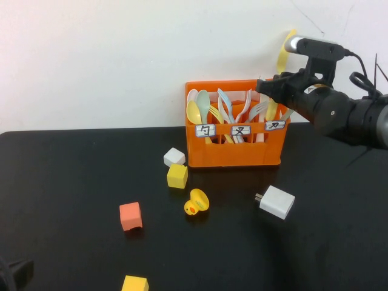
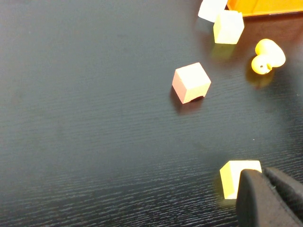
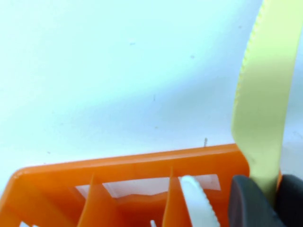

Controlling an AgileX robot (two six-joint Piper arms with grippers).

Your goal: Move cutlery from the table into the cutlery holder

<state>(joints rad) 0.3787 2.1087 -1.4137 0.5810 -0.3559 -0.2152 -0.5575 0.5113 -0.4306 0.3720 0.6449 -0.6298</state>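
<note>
The orange cutlery holder (image 1: 233, 151) stands at the back of the black table (image 1: 73, 182), against the white wall. My right gripper (image 1: 271, 86) hovers over its right-hand compartment, shut on a yellow knife (image 3: 262, 104) held upright. The blade (image 1: 284, 51) rises above the wrist and the lower end reaches down toward the crate. A white knife (image 3: 196, 203) stands inside the holder (image 3: 142, 165) beside the right gripper (image 3: 270, 189). My left gripper (image 2: 262, 176) is shut and empty, well above the table's near left corner (image 1: 13, 273).
Pastel spoons and forks (image 1: 227, 109) fill the holder's other compartments. In front of it lie a white block (image 1: 174, 157), a yellow block (image 1: 177, 176), a rubber duck (image 1: 196, 202), a salmon block (image 1: 130, 216), another yellow block (image 1: 134, 283) and a white charger (image 1: 277, 201).
</note>
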